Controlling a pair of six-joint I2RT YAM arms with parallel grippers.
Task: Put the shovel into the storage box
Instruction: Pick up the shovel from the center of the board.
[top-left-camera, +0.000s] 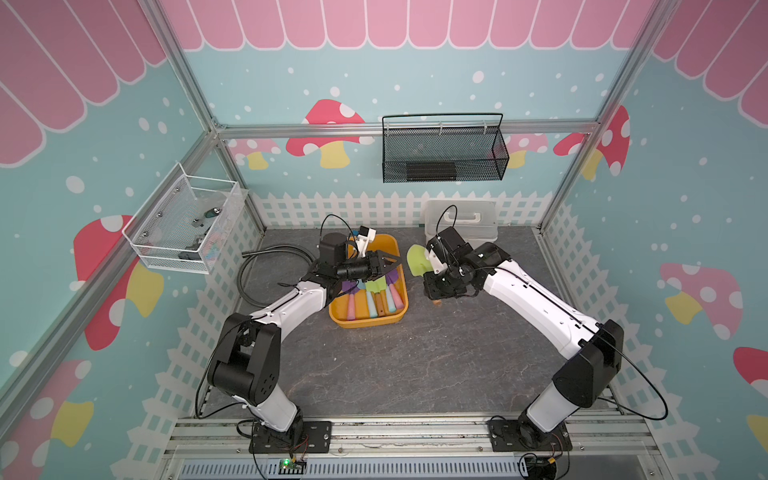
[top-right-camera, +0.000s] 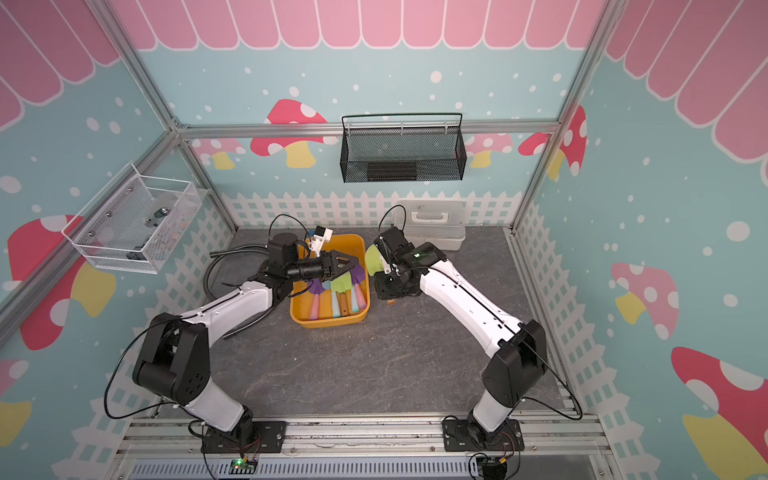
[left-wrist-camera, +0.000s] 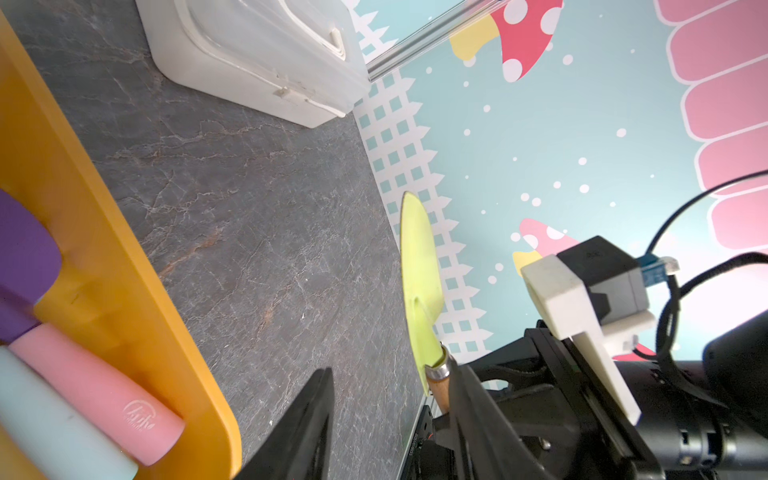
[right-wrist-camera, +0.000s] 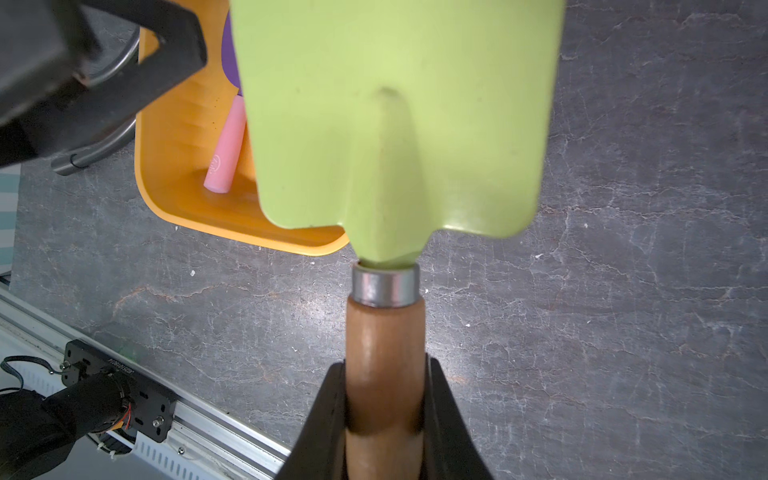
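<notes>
The shovel (right-wrist-camera: 395, 124) has a lime-green blade and a wooden handle, and my right gripper (right-wrist-camera: 385, 365) is shut on that handle. It hangs above the grey table, just right of the storage box (top-left-camera: 386, 243), with the blade (top-left-camera: 417, 258) pointing towards the back. The storage box (top-right-camera: 328, 322) is a yellow-orange tray that holds several tools with pastel handles (top-left-camera: 370, 299). My left gripper (top-left-camera: 395, 266) hovers over the box's right rim, open and holding nothing. In the left wrist view the shovel (left-wrist-camera: 419, 266) stands edge-on just beyond one black finger (left-wrist-camera: 469, 399).
A white lidded case (top-left-camera: 461, 220) sits at the back, behind the right arm. A black wire-mesh basket (top-left-camera: 444, 153) hangs on the back wall. A white mesh basket (top-left-camera: 187, 224) hangs on the left wall. A grey hose (top-left-camera: 270, 257) loops left of the box.
</notes>
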